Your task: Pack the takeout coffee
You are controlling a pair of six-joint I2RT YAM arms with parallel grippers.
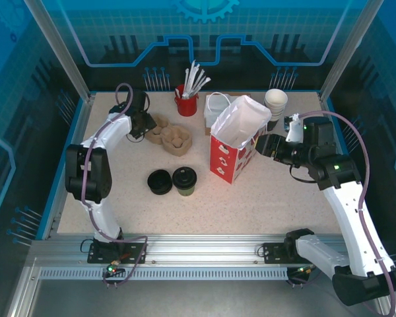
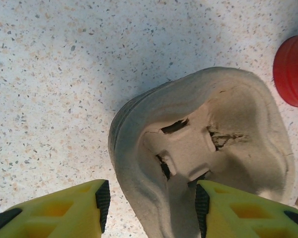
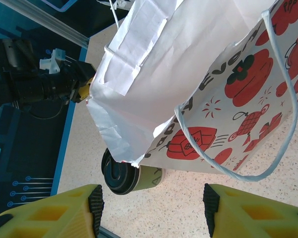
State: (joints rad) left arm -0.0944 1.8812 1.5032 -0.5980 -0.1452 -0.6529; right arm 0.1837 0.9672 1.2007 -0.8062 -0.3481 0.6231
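One cup to pack: the takeout coffee [image 1: 184, 179] stands upright mid-table with its black lid on, so its long axis is vertical and you'd take it from the side or from above. Just beside it on the left is a squat stack of black lids [image 1: 160, 181]; don't mix the two up. To its right and a little farther back stands the paper bag [image 1: 230, 158], upright, mouth open, white lining showing. Your right gripper [image 1: 264, 145] hangs at the bag's right side with its jaws well apart and nothing between them. In the right wrist view the coffee peeks out past the bag's lower corner, so the bag sits between that hand and the cup. Your left gripper [image 1: 144, 124] is far-left over the pulp cup carrier [image 1: 170, 135], jaws parted with the carrier's rim between them. The right pad [image 2: 202, 203] is at the pulp and the left pad [image 2: 103, 201] is clear of it, so I wouldn't call that a grip. From that hand the coffee lies nearer and to the right, across bare table [image 1: 270, 198]. My read: the left arm is closer and has a clean line to the cup, while the right would have to go around the bag. The cup-to-bag move runs rightward and slightly far.
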